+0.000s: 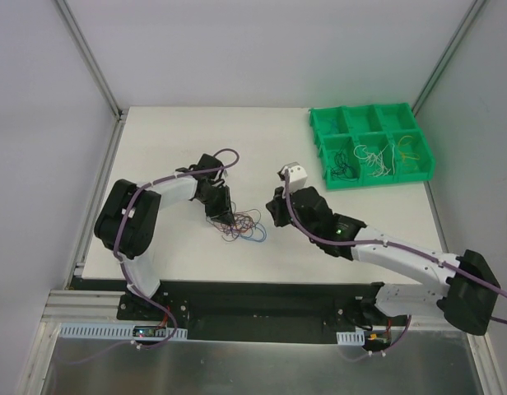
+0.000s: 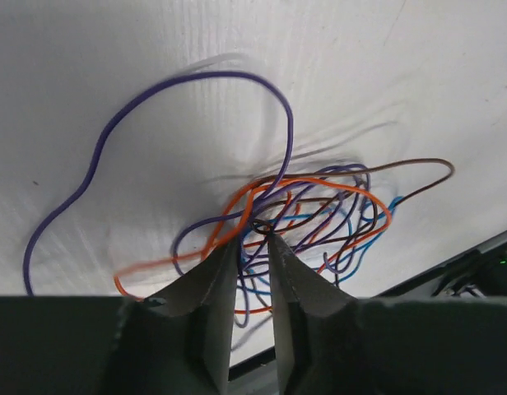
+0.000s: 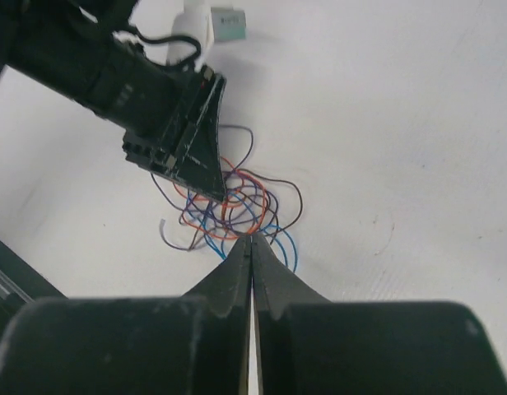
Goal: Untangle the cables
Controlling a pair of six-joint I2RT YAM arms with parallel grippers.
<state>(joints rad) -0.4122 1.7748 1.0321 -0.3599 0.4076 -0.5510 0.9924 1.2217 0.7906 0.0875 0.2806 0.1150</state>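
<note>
The cables lie as one loose tangle of thin orange, blue, purple and brown wires on the white table. My left gripper stands at the tangle's left edge, its jaws a narrow gap apart. In the left wrist view its tips sit at the knot of cables, with purple strands running between the fingers. A long purple wire loops away. My right gripper is shut, and its tips are well above the table, clear of the cables. It holds no strand.
A green bin with several compartments stands at the back right, with thin wires in its front cells. The left gripper's fingers reach into the tangle in the right wrist view. The table's front edge and a black rail lie in front of the tangle.
</note>
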